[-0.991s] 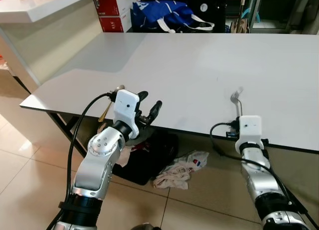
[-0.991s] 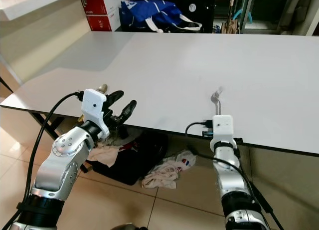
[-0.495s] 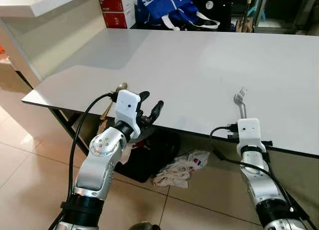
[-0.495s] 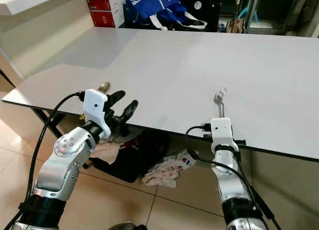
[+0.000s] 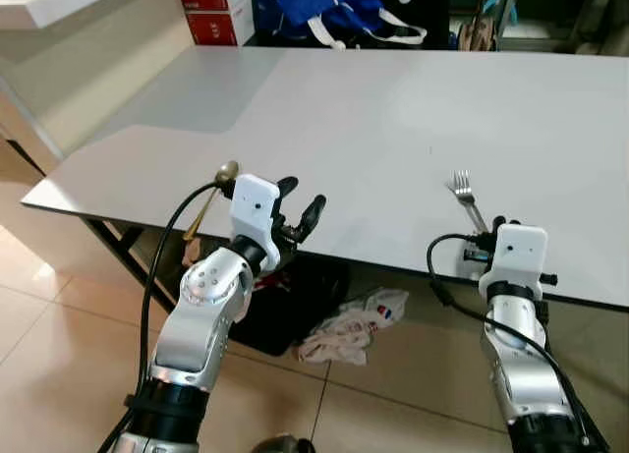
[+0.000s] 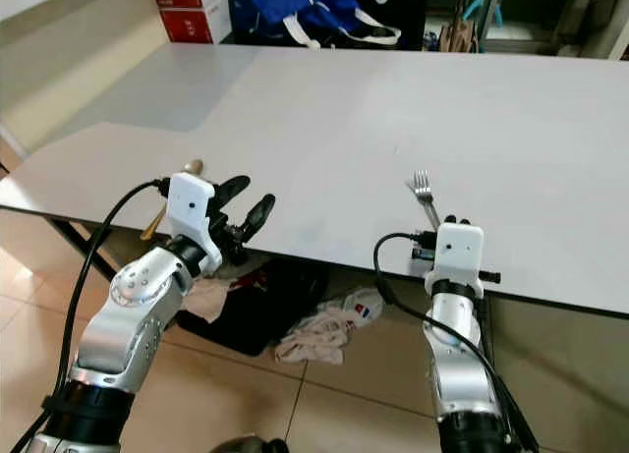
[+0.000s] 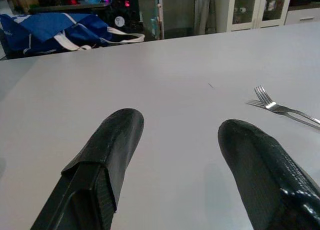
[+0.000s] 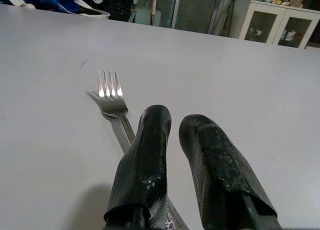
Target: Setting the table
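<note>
Right gripper [image 8: 172,127] sits low at the near edge of the white table [image 5: 393,109], its two black fingers [image 8: 145,165] drawn close with only a thin gap. A silver fork [image 8: 111,93] lies flat on the tabletop, tines pointing far, handle running back under and beside the left of the two fingers; cannot tell whether the fingers actually pinch the handle. In the head views the fork [image 5: 466,199] is just beyond the right wrist housing, near the table's near edge, right of centre.

Left gripper [image 5: 298,209] is raised at the near edge further left, fingers [image 7: 112,145] spread wide with nothing between them, aimed across the tabletop. A gold-coloured spoon [image 5: 209,199] hangs by the left wrist off the table's near-left edge; what carries it cannot be told.

At the far side a blue bag [image 5: 314,6] with white straps and red boxes [image 5: 214,11]. Under the table on the tiled floor [image 5: 59,345] lie a crumpled cloth [image 5: 349,325] and a dark bundle [image 5: 285,311].
</note>
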